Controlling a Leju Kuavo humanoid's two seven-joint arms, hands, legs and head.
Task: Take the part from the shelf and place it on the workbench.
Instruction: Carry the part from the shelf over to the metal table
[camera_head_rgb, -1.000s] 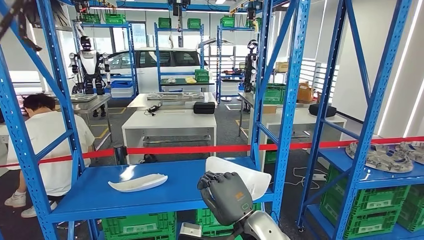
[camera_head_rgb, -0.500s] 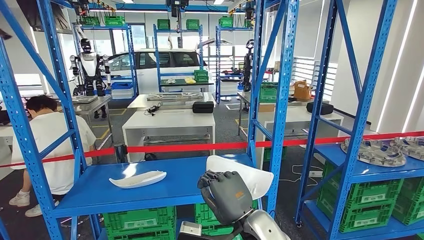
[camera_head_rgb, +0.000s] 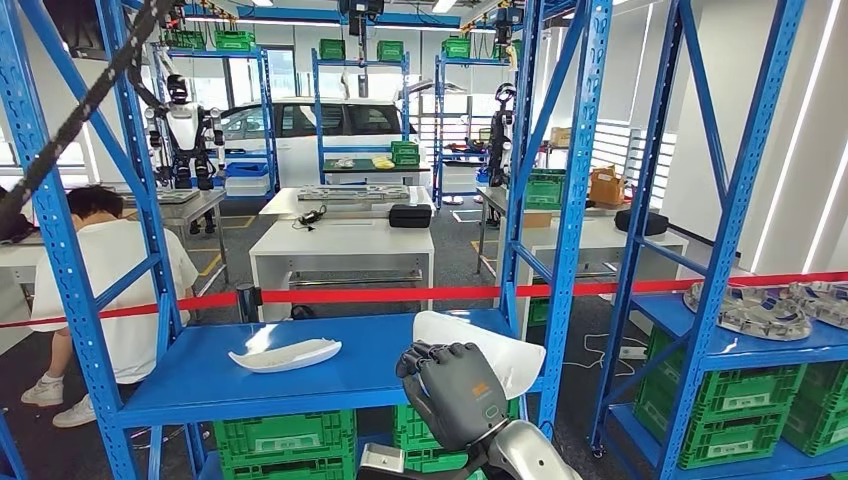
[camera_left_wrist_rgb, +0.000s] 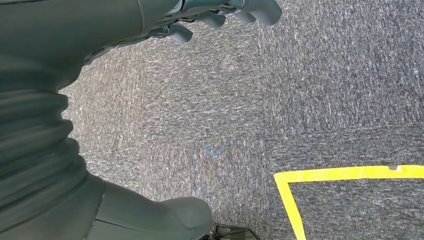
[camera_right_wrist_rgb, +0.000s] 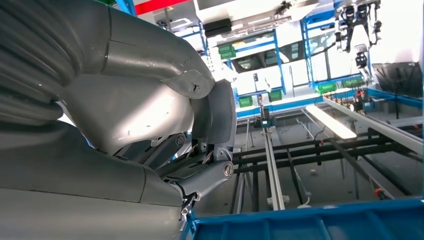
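My right hand (camera_head_rgb: 455, 392) is raised low in the head view and grips a white curved part (camera_head_rgb: 492, 352), whose edge sticks out behind and to the right of the fingers. In the right wrist view the pale glossy part (camera_right_wrist_rgb: 135, 112) lies against the hand (camera_right_wrist_rgb: 212, 150). A second white curved part (camera_head_rgb: 286, 354) lies on the blue shelf (camera_head_rgb: 200, 385) to the left. White workbenches (camera_head_rgb: 340, 242) stand beyond the red tape. My left hand (camera_left_wrist_rgb: 220, 15) hangs over grey carpet, fingers apart, holding nothing.
Blue rack uprights (camera_head_rgb: 565, 200) stand close on both sides. Red barrier tape (camera_head_rgb: 400, 295) runs across behind the shelf. A person (camera_head_rgb: 105, 280) in a white shirt bends at the left. Green crates (camera_head_rgb: 285, 440) sit under the shelf. Grey metal parts (camera_head_rgb: 765, 305) lie on the right rack.
The camera has swung, so the racks and room slid a little sideways in the picture. My right hand keeps the white part in the same spot in view.
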